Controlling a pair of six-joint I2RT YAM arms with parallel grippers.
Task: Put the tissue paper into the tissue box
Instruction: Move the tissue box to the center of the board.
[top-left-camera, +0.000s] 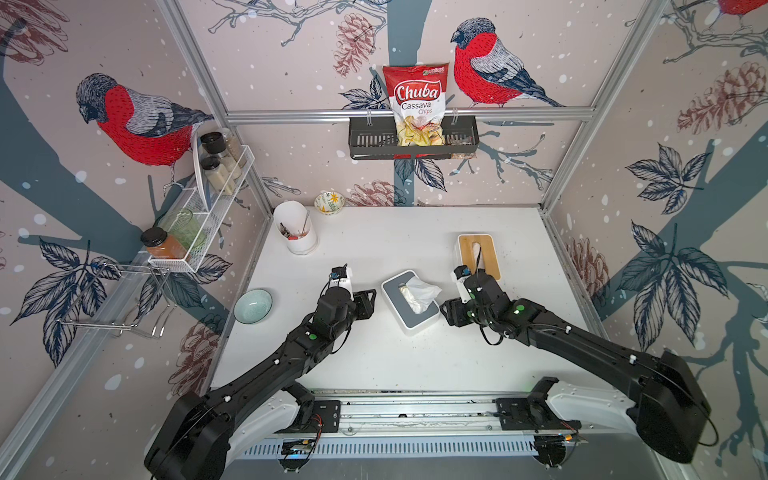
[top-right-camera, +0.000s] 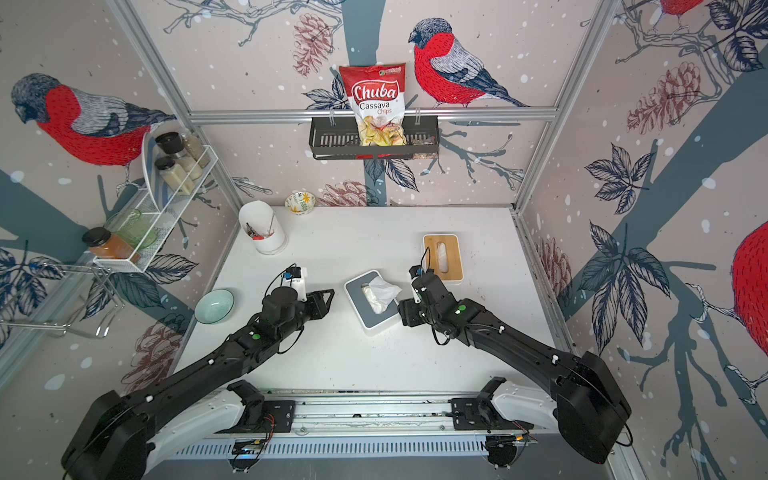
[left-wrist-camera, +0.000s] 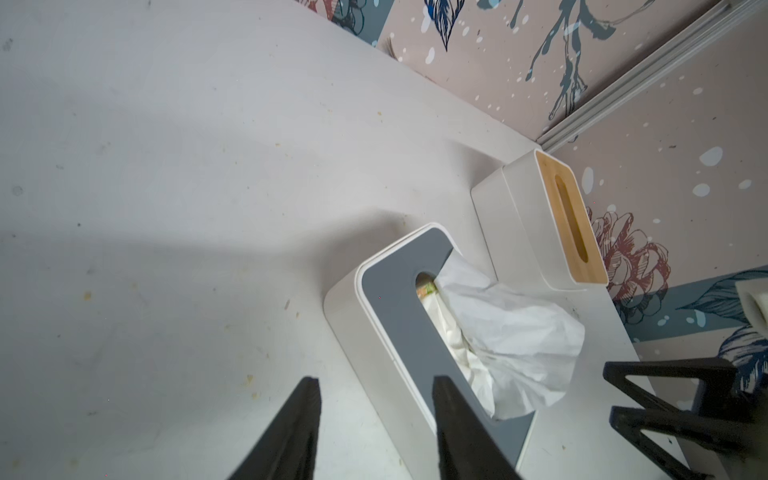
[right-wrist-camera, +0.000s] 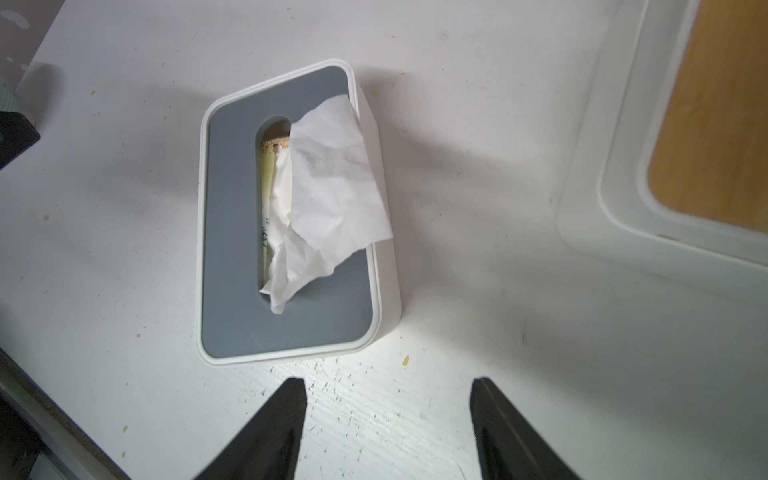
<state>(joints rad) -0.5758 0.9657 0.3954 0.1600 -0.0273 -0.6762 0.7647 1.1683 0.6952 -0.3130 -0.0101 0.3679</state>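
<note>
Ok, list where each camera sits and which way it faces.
Both top views: high above the arm bases, looking down over the table; both whole arms, left gripper and right gripper show.
Left wrist: on the left arm, looking past its fingers at the grey-lidded tissue box; part of the right gripper shows too.
Right wrist: on the right arm, looking down at that box; its own fingers show.
Shared: all views show the tissue paper hanging from the box's slot.

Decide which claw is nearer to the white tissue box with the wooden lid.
Right. The right claw sits just robot-side of the white wooden-lidded tissue box; the left claw lies beyond the grey-lidded white tissue box, farther off.
</note>
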